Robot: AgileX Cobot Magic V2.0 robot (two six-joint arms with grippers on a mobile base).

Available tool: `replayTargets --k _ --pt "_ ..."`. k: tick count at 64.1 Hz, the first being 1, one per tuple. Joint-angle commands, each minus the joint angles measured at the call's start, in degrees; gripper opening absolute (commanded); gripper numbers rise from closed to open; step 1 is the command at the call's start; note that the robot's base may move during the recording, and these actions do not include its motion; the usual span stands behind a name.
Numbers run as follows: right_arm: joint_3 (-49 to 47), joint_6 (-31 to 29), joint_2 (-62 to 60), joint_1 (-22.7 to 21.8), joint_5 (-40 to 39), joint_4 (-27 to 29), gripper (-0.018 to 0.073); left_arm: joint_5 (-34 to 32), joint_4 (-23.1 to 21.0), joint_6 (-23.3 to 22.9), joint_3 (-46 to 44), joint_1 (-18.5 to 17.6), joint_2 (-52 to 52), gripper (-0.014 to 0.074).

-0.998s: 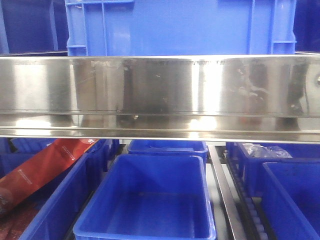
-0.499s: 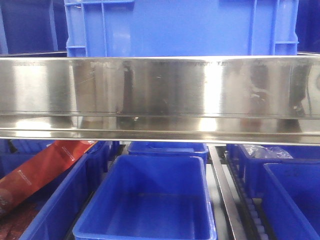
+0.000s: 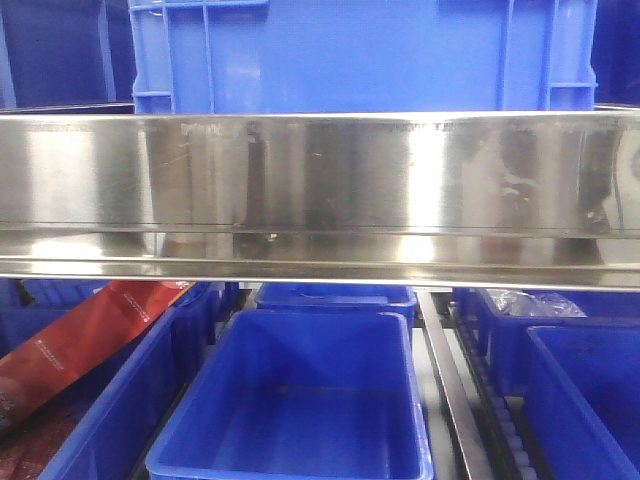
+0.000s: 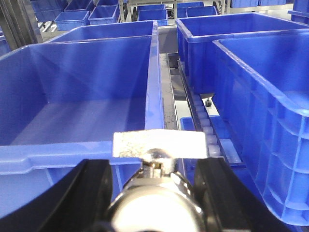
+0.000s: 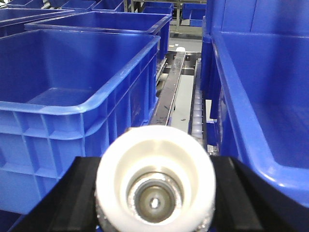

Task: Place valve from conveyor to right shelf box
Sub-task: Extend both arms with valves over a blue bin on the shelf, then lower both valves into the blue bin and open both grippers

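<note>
Left fingers (image 4: 91, 193) pinch a silver valve (image 4: 154, 203), flat handle upward, just short of the near rim of a blue bin (image 4: 72, 101). Right fingers (image 5: 72, 193) pinch a white-capped valve (image 5: 154, 179) above the roller track (image 5: 198, 106) that runs between two blue crates (image 5: 72, 72). On my front view I see a steel shelf beam (image 3: 320, 190) with blue bins above and below it.

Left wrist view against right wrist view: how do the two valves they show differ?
The left valve shows a rounded bare-metal body with a flat silver tab on top. The right valve faces the camera end-on, showing a white cap around a metal bore. The left valve sits before a blue bin, the right valve before the rail between bins. Shared: each sits between black fingers, in the left gripper and right gripper.
</note>
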Motion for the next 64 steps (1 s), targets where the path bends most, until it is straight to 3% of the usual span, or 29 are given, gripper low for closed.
replayTargets --k 1,24,29,34,41,48,58,64 --pt "-0.45 -0.35 -0.56 0.01 -4.77 -0.15 -0.0162 -3.27 -0.34 -0.43 -0.54 -0.31 -0.36 -0.0111" --pt "-1.79 -0.35 -0.19 0.01 -5.58 -0.15 -0.0162 -5.36 -0.34 -0.43 -0.8 -0.59 -0.2 -0.0111" --pt "-4.82 -0.35 1.17 0.21 -5.58 -0.15 -0.0162 -5.48 -0.19 -0.43 -2.23 -3.69 1.43 -0.0111" --pt "-9.14 -0.43 3.78 1.46 -5.5 -0.15 -0.0162 -5.6 1.28 -0.43 -4.79 -9.85 4.52 -0.0111" --pt "-16.17 -1.94 9.21 4.34 -5.22 -0.25 -0.0162 -5.48 3.26 -0.43 -11.33 -17.6 11.42 -0.0111" --pt "-24.06 -2.83 15.91 7.84 -4.67 -0.25 -0.0162 -4.91 2.01 -0.43 -20.71 -21.7 19.94 -0.0111" --pt "-35.07 -2.83 26.29 12.46 -2.47 -0.25 -0.0162 0.74 -2.52 -0.43 -38.14 -23.25 33.48 -0.0111" --pt "-40.76 -2.83 32.79 14.01 -0.07 -0.25 -0.0162 7.35 -3.92 -0.43 -48.74 -23.4 42.28 -0.0111"
